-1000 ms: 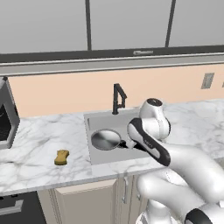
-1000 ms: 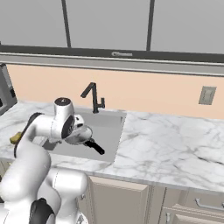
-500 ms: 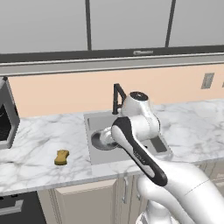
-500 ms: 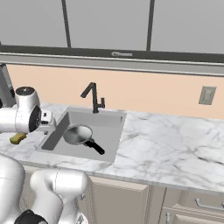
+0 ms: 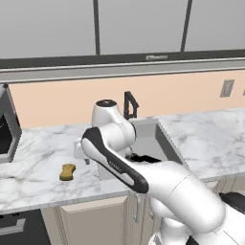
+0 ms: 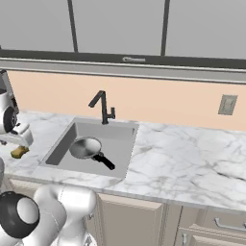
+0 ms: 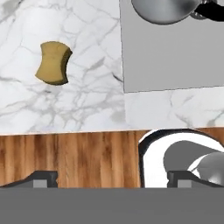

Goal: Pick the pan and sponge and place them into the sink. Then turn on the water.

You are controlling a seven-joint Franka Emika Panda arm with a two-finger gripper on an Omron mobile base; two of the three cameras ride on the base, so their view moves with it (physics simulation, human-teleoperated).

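Wood-brown floor planks (image 7: 78,159) run across the lower part of the hand view, just above the two dark tips of the claw (image 7: 112,179), which stand spread wide with nothing between them. Past the planks comes the white, grey-veined marble of the tabletop (image 7: 87,100), smooth and probably slick. On it, at the upper left of that view, lies the sponge (image 7: 53,62): mustard-yellow, matte, oblong with a pinched waist. It looks light and soft, so it should squash under pressure; the narrow waist seems the natural place to close on, across its short width, and a gentle squeeze ought to do. In the left base view it sits at the lower left on the marble, well apart from the basin.

Farther off, at the upper right of the hand view, the flat grey floor of the sink (image 7: 170,61) holds the pan (image 7: 164,11), a shallow disc of bright, stiff metal with a straight black handle. It lies wholly inside the basin, in the centre left of the right base view. Beyond it the angular black faucet (image 6: 102,106) stands at the rear rim, with no stream visible.
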